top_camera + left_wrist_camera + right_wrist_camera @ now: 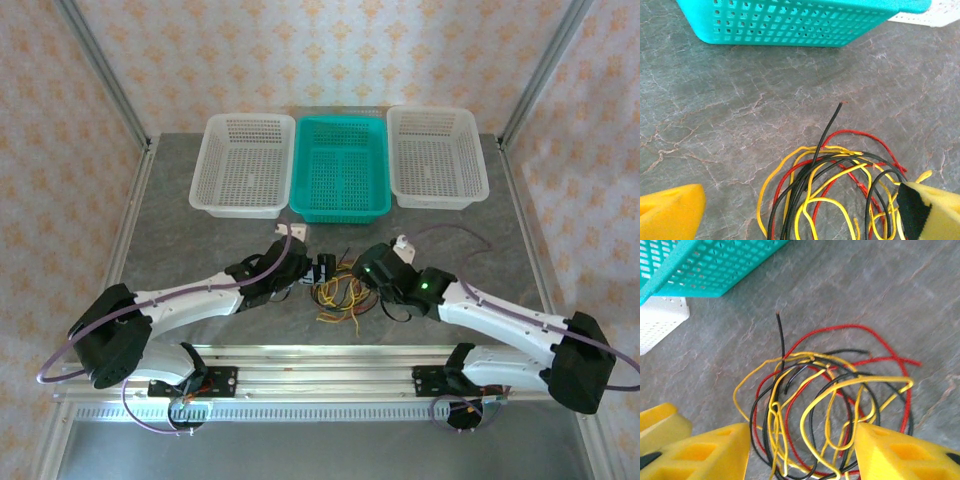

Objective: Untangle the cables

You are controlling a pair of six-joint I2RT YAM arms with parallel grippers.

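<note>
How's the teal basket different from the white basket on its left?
The teal basket is teal, the white basket white. The teal basket's front wall comes slightly nearer the cables than the white basket's. Both are perforated, rectangular, empty, and stand side by side.

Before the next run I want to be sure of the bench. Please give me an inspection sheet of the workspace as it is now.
Surface: grey marbled table; no spills seen.
Job's things: the cables, red, yellow and black, lie in one tangled heap in front of the teal basket; one black end sticks out.
Clutter: left white basket and right white basket flank the teal one.
Grippers: left gripper and right gripper are both open, each hovering above the heap's edge.
Cables: purple arm cables run along both arms.
Surroundings: metal frame posts, patterned wall.
</note>
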